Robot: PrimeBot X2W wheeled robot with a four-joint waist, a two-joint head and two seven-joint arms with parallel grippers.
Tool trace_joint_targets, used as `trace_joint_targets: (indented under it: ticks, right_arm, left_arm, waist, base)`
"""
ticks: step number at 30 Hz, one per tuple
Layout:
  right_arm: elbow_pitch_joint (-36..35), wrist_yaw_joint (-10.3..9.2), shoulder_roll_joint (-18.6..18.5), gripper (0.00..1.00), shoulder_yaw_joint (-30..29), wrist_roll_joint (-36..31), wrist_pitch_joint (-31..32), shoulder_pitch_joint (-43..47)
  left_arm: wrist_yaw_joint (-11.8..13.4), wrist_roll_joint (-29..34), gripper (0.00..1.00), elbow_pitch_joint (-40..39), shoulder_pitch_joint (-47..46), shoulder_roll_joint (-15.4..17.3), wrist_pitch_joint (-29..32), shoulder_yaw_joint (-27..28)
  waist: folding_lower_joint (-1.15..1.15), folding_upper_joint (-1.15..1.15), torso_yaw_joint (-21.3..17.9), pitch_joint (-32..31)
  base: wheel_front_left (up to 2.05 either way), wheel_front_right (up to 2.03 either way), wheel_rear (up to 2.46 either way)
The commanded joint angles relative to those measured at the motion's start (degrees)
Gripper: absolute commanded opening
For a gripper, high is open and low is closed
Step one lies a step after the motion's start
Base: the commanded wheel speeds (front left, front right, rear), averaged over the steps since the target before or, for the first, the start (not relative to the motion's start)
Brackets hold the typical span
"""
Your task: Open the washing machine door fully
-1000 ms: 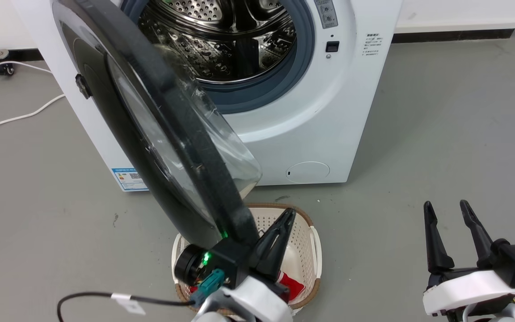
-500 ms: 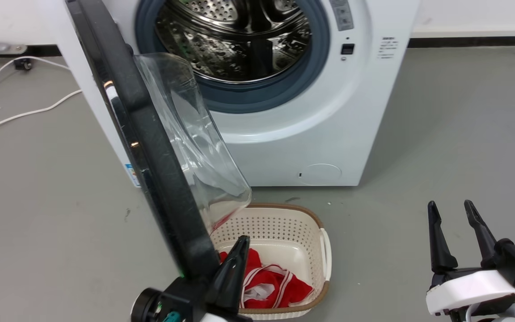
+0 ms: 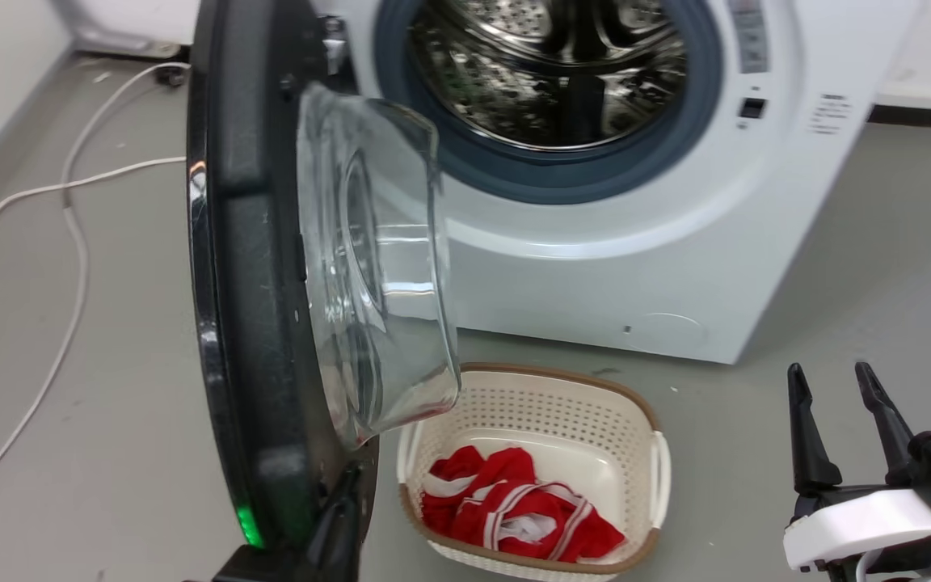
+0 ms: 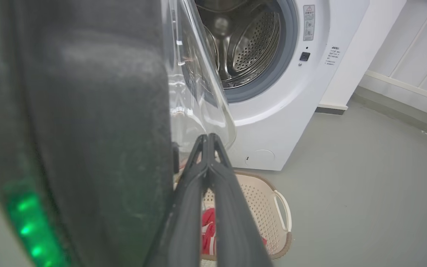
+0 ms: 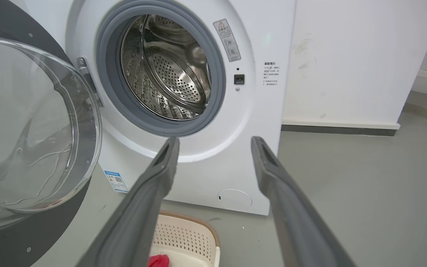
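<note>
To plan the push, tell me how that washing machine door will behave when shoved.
The washing machine door likely swings as one rigid piece about its metal hinge, not flexing. Its thick black rim and bulging glass bowl suggest real weight. The glossy surface may let the shut left claw slide.

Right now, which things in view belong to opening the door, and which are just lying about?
Job: door, washer, left gripper shut beside the door's inner face.
Lying about: basket, red cloth, cable, right gripper, open.
</note>
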Motion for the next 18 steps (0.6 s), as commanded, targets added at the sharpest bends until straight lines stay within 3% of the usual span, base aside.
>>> trace_joint_targets:
  ticks: [1, 6, 10, 18]
  right_arm:
    - [-0.48, -0.04, 0.09, 1.0, -0.21, -0.48, 0.09, 0.58]
    - [-1.55, -0.04, 0.09, 1.0, -0.97, -0.69, 0.58, 0.86]
    - [-2.57, -0.03, 0.09, 1.0, -1.22, -0.79, 1.22, 0.36]
    - [-4.32, -0.04, 0.09, 1.0, -0.89, -1.77, 2.47, -1.19]
  left_arm:
    - [0.75, -0.16, 0.0, -0.27, 0.87, 0.75, -0.45, 1.16]
    - [2.09, -1.08, 0.0, -0.06, 1.94, 1.89, -1.42, 4.03]
    - [1.77, -2.39, 0.0, 0.85, 0.62, 2.66, -2.03, 6.25]
    - [0.91, -6.0, 0.0, 3.73, -4.14, 5.04, -3.57, 12.57]
  waist:
    - [0.0, 0.0, 2.49, 0.22]
    - [0.0, 0.0, 6.14, 0.71]
    - [0.0, 0.0, 8.4, 1.67]
    - [0.0, 0.0, 9.4, 3.49]
  base:
    - [0.0, 0.0, 0.0]
    - [0.0, 0.0, 0.0]
    - [0.0, 0.0, 0.0]
    - [0.0, 0.0, 0.0]
